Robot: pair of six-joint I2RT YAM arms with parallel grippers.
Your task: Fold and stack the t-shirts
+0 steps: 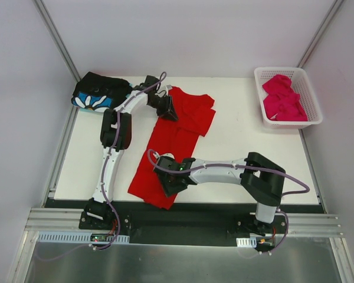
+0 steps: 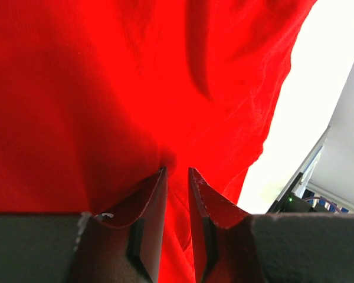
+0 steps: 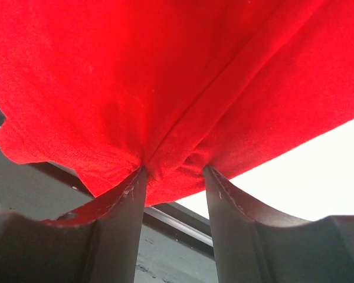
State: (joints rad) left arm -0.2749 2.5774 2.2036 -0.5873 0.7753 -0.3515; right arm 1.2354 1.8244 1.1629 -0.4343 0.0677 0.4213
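Note:
The red t-shirt (image 1: 178, 140) lies lengthwise down the middle of the table, its near end hanging over the front edge. My left gripper (image 1: 168, 109) is at the shirt's far end, its jaws nearly together over the red cloth (image 2: 106, 88), not yet gripping it. At the near hem my right gripper (image 1: 172, 184) stands open, fingertips pressed into bunched red cloth (image 3: 165, 71) that sits between them (image 3: 174, 172). A black flower-print t-shirt (image 1: 98, 94) lies folded at the far left corner. The magenta-pink t-shirt (image 1: 283, 98) is crumpled in the basket.
The white lattice basket (image 1: 292, 122) stands at the far right of the table. A black rail (image 1: 224, 212) runs along the table's front edge under the shirt's overhang. White walls enclose the table on three sides.

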